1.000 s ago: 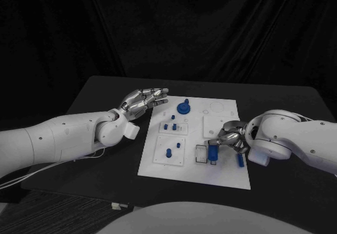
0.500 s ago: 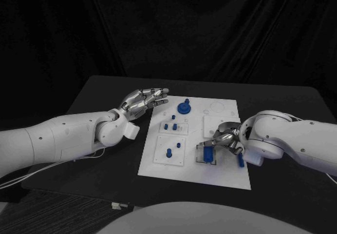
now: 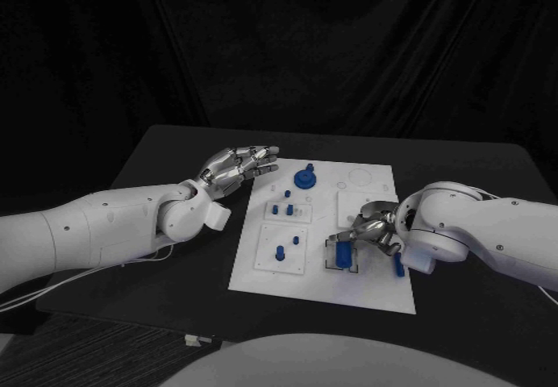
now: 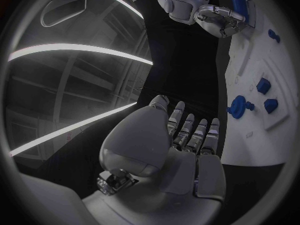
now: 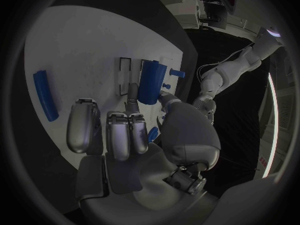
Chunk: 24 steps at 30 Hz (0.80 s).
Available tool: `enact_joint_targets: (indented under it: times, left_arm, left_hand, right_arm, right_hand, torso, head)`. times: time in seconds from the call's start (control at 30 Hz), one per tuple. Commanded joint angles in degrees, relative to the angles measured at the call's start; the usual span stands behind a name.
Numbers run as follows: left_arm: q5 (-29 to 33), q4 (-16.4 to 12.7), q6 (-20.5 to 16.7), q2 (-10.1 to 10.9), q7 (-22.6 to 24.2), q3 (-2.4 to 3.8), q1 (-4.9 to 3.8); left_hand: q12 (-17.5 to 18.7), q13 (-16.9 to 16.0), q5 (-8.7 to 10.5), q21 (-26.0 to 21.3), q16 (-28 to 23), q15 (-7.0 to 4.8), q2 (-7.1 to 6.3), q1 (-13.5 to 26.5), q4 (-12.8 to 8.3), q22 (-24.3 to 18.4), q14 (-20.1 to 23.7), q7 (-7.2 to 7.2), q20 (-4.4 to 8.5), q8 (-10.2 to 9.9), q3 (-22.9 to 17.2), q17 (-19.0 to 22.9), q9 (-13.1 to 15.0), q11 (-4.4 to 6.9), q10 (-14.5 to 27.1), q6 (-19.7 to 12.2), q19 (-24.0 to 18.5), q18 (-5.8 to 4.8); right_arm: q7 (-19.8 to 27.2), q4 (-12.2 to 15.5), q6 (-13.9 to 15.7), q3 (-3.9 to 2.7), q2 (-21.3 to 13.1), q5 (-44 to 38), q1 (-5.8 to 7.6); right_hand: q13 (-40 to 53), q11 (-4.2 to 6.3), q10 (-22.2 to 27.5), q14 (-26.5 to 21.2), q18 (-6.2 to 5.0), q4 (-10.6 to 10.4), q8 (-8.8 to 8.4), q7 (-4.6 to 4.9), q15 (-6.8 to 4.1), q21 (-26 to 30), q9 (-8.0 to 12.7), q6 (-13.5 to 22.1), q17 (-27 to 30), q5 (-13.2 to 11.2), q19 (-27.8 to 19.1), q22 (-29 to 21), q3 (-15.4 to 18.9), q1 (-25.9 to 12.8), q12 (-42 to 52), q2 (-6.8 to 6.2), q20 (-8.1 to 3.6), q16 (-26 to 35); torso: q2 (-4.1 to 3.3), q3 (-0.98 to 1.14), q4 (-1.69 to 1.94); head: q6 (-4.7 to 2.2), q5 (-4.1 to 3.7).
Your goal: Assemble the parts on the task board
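Two robot hands at your black desk (image 3: 465,173), one engaged.
Your white task board (image 3: 349,292) lies mid-desk. Left robot hand (image 3: 239,166) hovers beside its far left corner, fingers apart, holding nothing. Right robot hand (image 3: 370,230) pinches a blue block (image 3: 344,253) at the board's near right area; a blue bar (image 3: 397,265) lies just beside.

Blue parts (image 3: 344,253) on a white task board (image 3: 370,290) — black table (image 3: 174,149), silver hands.
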<state>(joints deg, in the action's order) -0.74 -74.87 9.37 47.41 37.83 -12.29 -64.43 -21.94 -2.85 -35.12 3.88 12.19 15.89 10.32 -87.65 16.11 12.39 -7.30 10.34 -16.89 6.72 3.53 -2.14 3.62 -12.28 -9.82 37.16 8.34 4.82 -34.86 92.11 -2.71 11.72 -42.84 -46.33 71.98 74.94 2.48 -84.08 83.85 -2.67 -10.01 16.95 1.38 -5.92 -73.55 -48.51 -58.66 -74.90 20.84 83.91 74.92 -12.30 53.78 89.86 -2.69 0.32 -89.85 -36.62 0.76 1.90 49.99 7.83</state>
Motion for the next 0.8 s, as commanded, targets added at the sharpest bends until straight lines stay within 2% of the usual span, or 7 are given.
enact_joint_targets:
  times: [0.03,0.2,0.5,0.8]
  left_arm:
    - [0.3,-0.1,0.9,0.0,0.5,0.06,0.06]
    - [0.3,0.0,0.9,-0.1,0.4,0.06,0.06]
    - [0.3,0.0,1.0,-0.2,0.3,0.06,0.06]
    - [0.3,0.1,1.0,-0.2,0.2,0.06,0.07]
  left_hand:
    - [-0.3,-0.1,-0.16,-0.3,0.2,0.24,-0.32,0.0,0.1,-0.1,-0.1,2.24,-0.01,0.4,-0.3,-0.1,0.1,0.18,-0.3,0.4,-0.3,-0.07]
    - [-0.2,-0.1,-0.17,-0.3,0.3,0.33,-0.38,0.0,0.1,-0.1,-0.1,2.23,-0.02,0.4,-0.3,-0.1,0.1,0.22,-0.3,0.3,-0.3,-0.13]
    - [-0.2,-0.1,-0.19,-0.3,0.4,0.60,-1.02,-0.3,-0.2,-0.2,-0.2,2.14,0.02,0.4,-0.5,-0.1,0.1,0.35,-0.4,0.4,-0.3,-0.49]
    - [-0.2,-0.1,-0.35,-0.3,0.5,0.66,-1.29,-0.7,-0.6,-0.3,-0.2,2.09,0.04,0.5,-0.8,-0.1,0.1,0.42,-0.4,0.4,-0.3,-0.61]
  right_arm:
    - [-0.8,-0.1,-0.5,0.17,0.1,0.1,-0.41]
    - [-0.8,-0.2,-0.5,0.17,0.2,0.1,-0.43]
    - [-0.9,-0.4,-1.3,0.17,0.4,0.1,-0.44]
    - [-0.9,-0.3,-2.2,0.17,0.5,0.1,-0.45]
  right_hand:
    - [15.1,-0.38,-5.9,6.2,-0.93,-0.7,-0.36,0.53,0.44,0.3,0.2,-0.1,-15.1,-2.1,0.6,10.3,1.0,-0.8,0.1,0.26,0.51,-0.1]
    - [15.1,-0.42,-5.9,6.1,-0.99,-1.4,-0.62,0.59,0.49,0.6,0.5,-0.2,-15.0,-4.1,0.5,10.2,2.0,-1.2,0.1,0.24,0.58,-0.1]
    - [15.1,-0.55,-5.9,6.1,-1.05,-2.8,-1.03,0.72,0.61,0.9,1.0,-0.4,-14.9,-11.6,0.5,10.1,5.0,-1.6,0.1,-0.10,0.70,-0.1]
    - [15.1,-0.60,-5.9,6.1,-1.10,-2.5,-1.18,0.76,0.64,1.3,1.2,-0.4,-14.8,-14.8,0.4,10.0,6.6,-0.4,0.1,-0.42,0.74,0.0]
  torso:
    - [0.02,0.00,-0.02]
    - [0.03,0.01,0.00]
    - [0.01,0.00,0.00]
    - [0.03,0.01,-0.01]
  head:
    - [0.01,0.15]
    - [0.01,0.16]
    - [0.01,0.18]
    - [0.01,0.31]
